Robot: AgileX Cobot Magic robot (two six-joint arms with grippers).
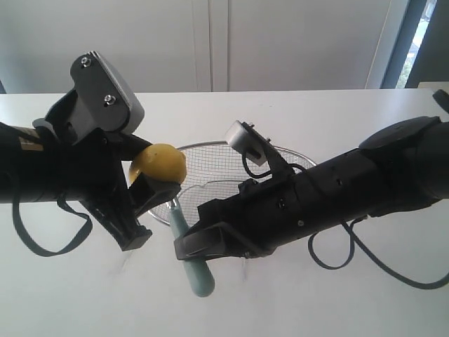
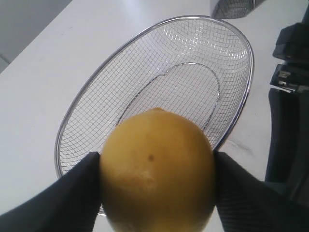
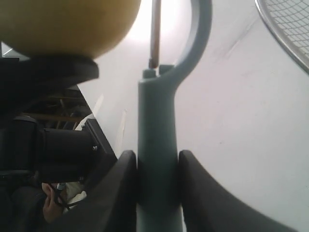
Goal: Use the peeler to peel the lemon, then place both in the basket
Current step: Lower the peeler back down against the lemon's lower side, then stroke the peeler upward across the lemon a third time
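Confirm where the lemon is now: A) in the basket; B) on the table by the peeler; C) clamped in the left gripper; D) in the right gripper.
C: the left wrist view shows the lemon clamped in the left gripper, in front of the basket and not in it, while the right gripper grips the peeler.

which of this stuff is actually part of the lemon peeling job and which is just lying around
Job: lemon, peeler, basket.
Lying about: nothing.
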